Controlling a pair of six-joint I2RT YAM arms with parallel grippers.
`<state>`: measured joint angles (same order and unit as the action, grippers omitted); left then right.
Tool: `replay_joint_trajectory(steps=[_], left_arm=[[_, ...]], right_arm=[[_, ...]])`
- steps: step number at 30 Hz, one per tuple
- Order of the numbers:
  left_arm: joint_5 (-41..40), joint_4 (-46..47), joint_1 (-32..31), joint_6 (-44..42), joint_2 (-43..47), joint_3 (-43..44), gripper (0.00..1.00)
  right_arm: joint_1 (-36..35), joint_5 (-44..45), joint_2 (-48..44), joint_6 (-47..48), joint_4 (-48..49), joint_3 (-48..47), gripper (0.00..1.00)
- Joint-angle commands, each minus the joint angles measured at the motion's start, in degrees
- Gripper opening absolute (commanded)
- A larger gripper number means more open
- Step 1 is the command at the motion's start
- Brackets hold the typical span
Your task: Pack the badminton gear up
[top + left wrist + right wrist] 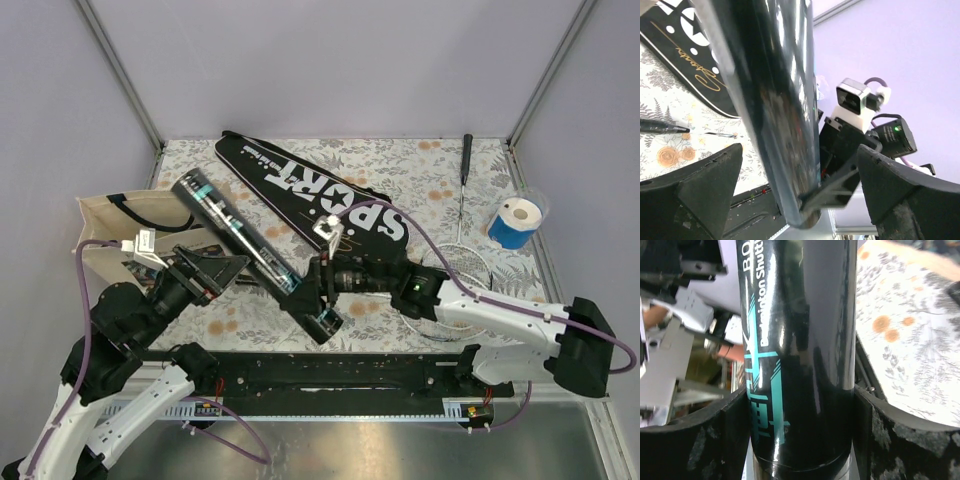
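Your left gripper is wide open, holding nothing. Your right gripper squeezes the black tube. Slide left away gently toward eight o'clock.

tube was glossy black plastic, teal print, strong glare | cover looked matt black cloth | tote bag was beige woven cloth | racket showed thin silvery metal | right gripper fingers were matt, grainy black plastic | table had smooth floral sheet
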<state>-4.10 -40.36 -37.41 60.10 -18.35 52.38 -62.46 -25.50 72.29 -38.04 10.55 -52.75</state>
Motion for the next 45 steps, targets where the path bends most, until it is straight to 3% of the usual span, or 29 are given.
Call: replay_joint_trajectory(steps=[1,3,8,13,18,28,38,45], left_arm=[[3.83,7.93,-0.12,-3.58,-0.99,-1.49,0.99],[5.07,8.37,-0.12,-5.77,-1.51,-1.84,0.99],[4.36,10.38,-0.03,-12.53,-2.04,-4.38,0.99],[2.00,13.20,-0.12,-23.25,-2.83,-7.82,0.99],[-3.54,8.55,-0.03,-32.58,-6.08,-4.83,0.99],[-7.77,7.57,-0.12,-39.44,-3.98,-8.34,0.99],[-9.44,8.28,-0.21,-40.50,-1.25,-9.49,0.99],[-7.16,8.89,-0.21,-41.46,-0.90,-9.84,0.99]], right_arm=[[6.10,8.26,-8.29,-7.04,12.56,6.33,0.38],[9.27,10.54,-13.03,-6.53,11.61,9.14,0.38],[15.25,23.71,-20.16,6.73,-8.75,6.80,0.39],[22.36,31.99,-18.87,18.07,-20.89,1.26,0.43],[32.64,35.08,-9.82,24.94,-27.15,-6.21,0.45],[51.63,28.23,18.82,28.55,-29.87,-23.16,0.45],[55.25,26.89,41.51,29.34,-36.82,-43.12,0.45],[55.78,32.09,49.08,28.64,-44.29,-50.08,0.60]])
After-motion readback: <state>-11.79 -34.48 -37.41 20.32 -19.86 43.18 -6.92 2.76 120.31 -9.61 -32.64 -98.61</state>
